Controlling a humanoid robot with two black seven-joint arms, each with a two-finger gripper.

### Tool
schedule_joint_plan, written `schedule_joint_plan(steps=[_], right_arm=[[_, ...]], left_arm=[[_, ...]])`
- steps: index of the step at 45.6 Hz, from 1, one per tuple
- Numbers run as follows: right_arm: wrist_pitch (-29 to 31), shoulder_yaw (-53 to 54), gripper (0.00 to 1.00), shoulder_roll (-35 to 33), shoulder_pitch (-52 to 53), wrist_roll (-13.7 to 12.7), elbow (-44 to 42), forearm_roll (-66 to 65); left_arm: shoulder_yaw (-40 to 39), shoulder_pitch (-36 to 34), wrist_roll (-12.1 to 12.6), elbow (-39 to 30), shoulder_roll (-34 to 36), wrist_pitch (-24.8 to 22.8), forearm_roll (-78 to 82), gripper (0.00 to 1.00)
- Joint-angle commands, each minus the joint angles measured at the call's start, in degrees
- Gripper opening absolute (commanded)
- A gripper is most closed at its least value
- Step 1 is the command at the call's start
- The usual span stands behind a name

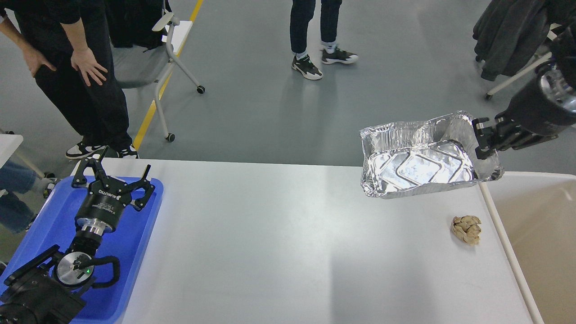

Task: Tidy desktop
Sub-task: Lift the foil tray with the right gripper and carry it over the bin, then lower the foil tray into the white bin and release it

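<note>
While the right gripper (480, 138) is pinched on the right rim of the foil tray (425, 157), the tray hangs tilted above the far right part of the desktop (288, 243) — lifted clear, not yet over the beige bin (540, 225) just off the right edge. Left gripper (112, 177) is spread wide and empty, hovering over the blue tray (135, 252) at the left end.

Progress, my read: partway. Foil tray is in hand but not disposed of; a crumpled paper ball (466, 229) sits on the desktop near the right edge, untouched.

Around: two people standing beyond the table, a wheeled chair (153, 63) far left. Path to the bin looks open — only the white rim between.
</note>
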Motion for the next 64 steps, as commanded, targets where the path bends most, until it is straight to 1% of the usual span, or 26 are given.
schedule_joint_plan(steps=[1,6,18,25,34,37,39,44,46,49,53,57,63,64], right_arm=[[2.8,-0.3,0.00,-0.1,7.2,0.0,0.2,-0.4],[2.8,-0.3,0.00,-0.1,9.4,0.0,0.2,-0.4],[2.8,-1.7,0.00,-0.4,9.5,0.0,0.0,-1.3],[2.8,-2.5,0.00,-3.5,9.5,-0.1,0.0,-3.1],[2.8,-4.0,0.00,-9.6,9.0,-0.6,-0.6,-7.2],[2.8,-4.7,0.00,-12.5,9.0,-1.4,-1.0,-7.3],[2.8,-4.8,0.00,-14.7,9.0,-2.6,-1.3,-8.0],[2.8,-4.2,0.00,-20.7,8.2,-6.7,-2.8,-12.4],[2.8,-3.9,0.00,-23.5,7.8,-7.7,-3.5,-13.5],[2.8,-3.7,0.00,-26.6,7.3,-8.0,-4.0,-14.2],[2.8,-4.1,0.00,-28.8,7.2,-8.1,-4.8,-15.3],[2.8,-4.6,0.00,-32.0,6.7,-8.1,-7.9,-16.8],[2.8,-3.9,0.00,-36.6,3.0,-8.1,-12.9,-17.1],[2.8,-3.8,0.00,-37.5,1.8,-8.1,-14.9,-17.1]], left_arm=[[0.0,0.0,0.0,0.0,0.0,0.0,0.0,0.99],[0.0,0.0,0.0,0.0,0.0,0.0,0.0,0.99],[0.0,0.1,0.0,0.0,0.0,0.0,0.0,0.99],[0.0,0.1,0.0,0.0,0.0,0.0,0.0,0.99],[0.0,0.1,0.0,0.0,0.0,0.1,0.0,0.99],[0.0,0.1,0.0,0.0,0.0,0.0,0.0,0.99],[0.0,0.1,-0.1,0.0,0.0,0.1,0.0,0.99],[0.0,0.1,-0.1,0.0,0.0,0.1,0.0,0.99],[0.0,0.1,0.0,0.0,0.0,0.1,0.0,0.99],[0.0,0.1,-0.1,0.0,0.0,0.0,0.0,0.99],[0.0,0.1,-0.1,0.0,0.0,0.1,0.0,0.99],[0.0,0.1,-0.1,0.0,0.0,0.0,0.0,0.99],[0.0,0.1,-0.1,0.0,0.0,0.0,0.0,0.99],[0.0,0.1,-0.1,0.0,0.0,0.1,0.0,0.99]])
